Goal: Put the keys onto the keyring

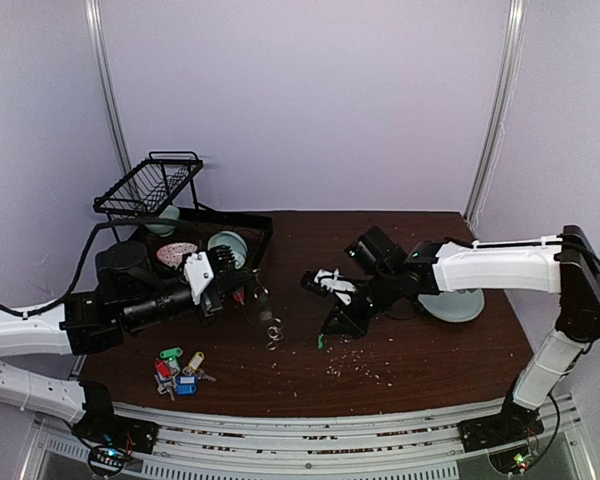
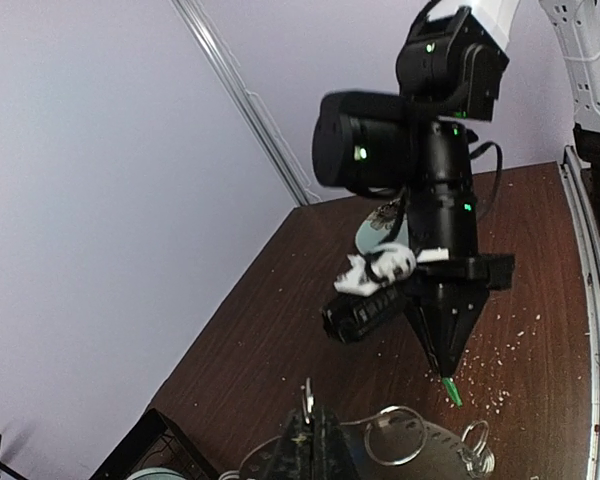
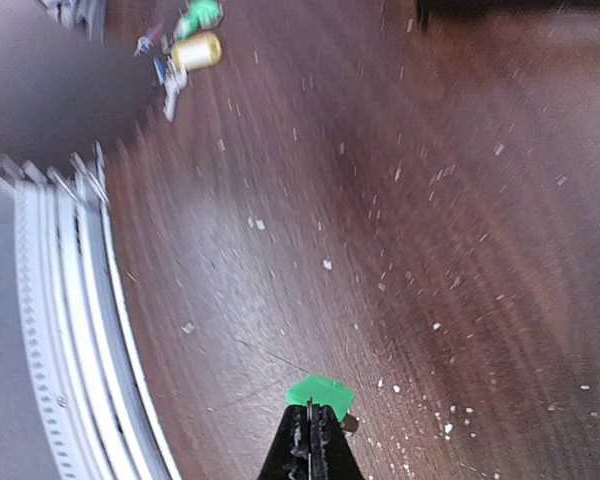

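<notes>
Dark wooden table [image 1: 420, 360] is strewn with crumbs [image 1: 355, 365]. Left gripper [image 2: 310, 430] clamps the keyring [image 2: 420, 455] above it, likely presenting its wire rings [image 2: 395, 437] for threading. Other keys [image 1: 178, 370] lie heaped at the near left. The right gripper [image 3: 310, 420] pinches 1 green-tagged key [image 3: 320, 392] close to the tabletop.

- There were several keys [image 1: 180, 370]: most lay clustered at seven o'clock on the table [image 1: 420, 375], and one green-tagged key [image 1: 321, 342] was near centre.
- There was one keyring [image 1: 272, 330].
- One dish rack [image 1: 150, 185] stood at ten o'clock.
</notes>
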Robot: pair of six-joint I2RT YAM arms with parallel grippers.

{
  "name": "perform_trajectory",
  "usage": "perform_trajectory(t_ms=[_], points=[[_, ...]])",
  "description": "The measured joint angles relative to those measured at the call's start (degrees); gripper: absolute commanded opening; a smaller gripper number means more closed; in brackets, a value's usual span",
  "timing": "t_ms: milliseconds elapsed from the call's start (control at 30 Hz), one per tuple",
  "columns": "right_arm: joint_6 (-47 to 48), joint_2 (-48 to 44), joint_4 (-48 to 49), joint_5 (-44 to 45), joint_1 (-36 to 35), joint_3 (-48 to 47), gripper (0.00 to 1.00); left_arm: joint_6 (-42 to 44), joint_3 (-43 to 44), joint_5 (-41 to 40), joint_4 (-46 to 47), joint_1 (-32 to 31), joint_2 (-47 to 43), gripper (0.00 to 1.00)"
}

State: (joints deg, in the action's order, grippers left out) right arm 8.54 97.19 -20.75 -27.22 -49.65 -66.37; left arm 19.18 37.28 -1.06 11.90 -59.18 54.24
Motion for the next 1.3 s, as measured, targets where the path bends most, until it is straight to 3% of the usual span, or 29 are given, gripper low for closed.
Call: perform_trajectory(t_ms=[300,533,867,1300], points=[[-14.99,-12.15,2.58,-0.52,-0.92,-2.67,0.0,0.72,1.27,1.68,-2.69,0.0,3.69,0.0],[-19.47,-16.26,5.49,1.81,-8.96,-6.78,0.0,1.14,2.71,4.9,-2.93,-0.17,3.67,0.0],[-18.75,-16.09,11.34,0.15,-9.4,-7.63,0.0,2.38,1.4,11.98,-1.18,-0.2,0.33,0.0],[-5.2,-11.39,-4.17,-2.78,-9.01,-18.64,0.0,12.63,4.87,22.53,-10.8,-0.31,-0.07,0.0]])
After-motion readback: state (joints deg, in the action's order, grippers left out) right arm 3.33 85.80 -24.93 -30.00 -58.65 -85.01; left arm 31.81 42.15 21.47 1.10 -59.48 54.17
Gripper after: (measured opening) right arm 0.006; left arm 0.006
